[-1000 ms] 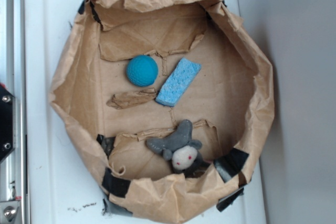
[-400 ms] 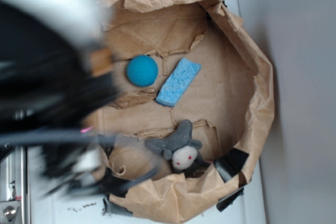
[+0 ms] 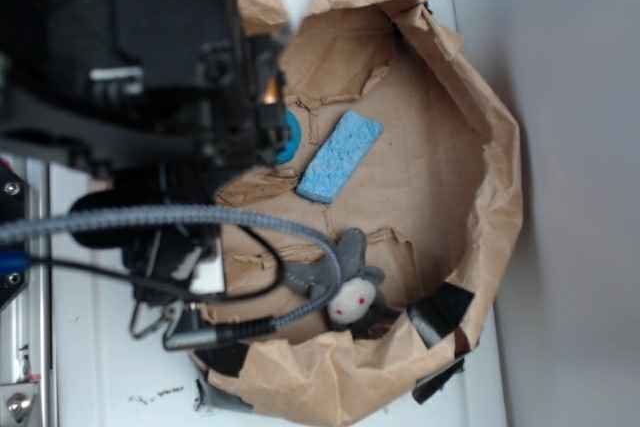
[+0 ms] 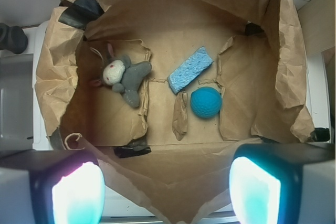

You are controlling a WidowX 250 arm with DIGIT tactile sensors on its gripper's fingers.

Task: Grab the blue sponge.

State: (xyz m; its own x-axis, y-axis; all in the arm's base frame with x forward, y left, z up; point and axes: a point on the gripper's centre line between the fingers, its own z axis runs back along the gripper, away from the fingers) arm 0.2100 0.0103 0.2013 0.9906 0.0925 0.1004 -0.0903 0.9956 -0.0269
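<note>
Brown paper bag (image 4: 283,51) sits open on a white table (image 3: 100,367). Inside lie the blue sponge (image 4: 190,69), a teal ball (image 4: 205,102) beside it, and a grey toy bunny (image 4: 125,75). The gripper (image 4: 166,192) hangs above, wide open, holding nothing.

The robot arm (image 3: 150,77) has swung in over the left side of the paper bag (image 3: 480,97), now covering most of the ball (image 3: 292,135).

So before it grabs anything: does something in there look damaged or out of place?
The brown paper liner is torn and crumpled, patched with black tape, and a loose paper scrap lies beside the blue sponge and ball. The plush toy lies on its back.
</note>
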